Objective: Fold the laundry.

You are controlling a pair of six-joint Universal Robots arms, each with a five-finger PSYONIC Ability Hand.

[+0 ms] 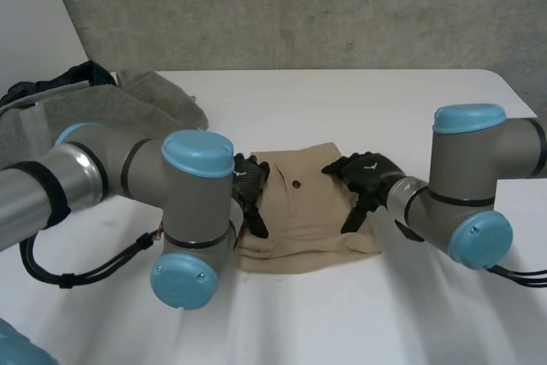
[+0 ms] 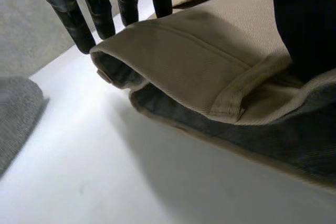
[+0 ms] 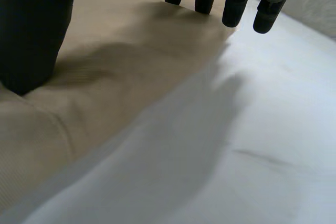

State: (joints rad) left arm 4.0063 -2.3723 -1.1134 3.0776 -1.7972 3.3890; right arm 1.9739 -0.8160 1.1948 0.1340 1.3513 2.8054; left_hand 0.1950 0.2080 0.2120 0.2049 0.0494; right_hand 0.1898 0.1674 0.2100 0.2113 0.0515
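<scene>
Tan garment point(image 1: 303, 211): lay folded on tabletop point(image 1: 342, 314), frame centre.
Left hand point(image 1: 250, 192): fingers straight, resting on its left edge.
Right hand point(image 1: 366, 179): fingers straight, right edge.
Grey cloth point(image 1: 158, 100): heaped, upper left.
Risk: unpinched layers could slide apart, undoing fold.

White table point(image 1: 342, 100) bears a folded tan garment point(image 1: 303, 211) and grey cloth point(image 1: 167, 98).

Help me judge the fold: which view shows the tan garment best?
The head view: the whole folded garment lies between the left hand and right hand. The left wrist view gives a layered edge up close; the right wrist view, a flat side beneath that hand.
</scene>
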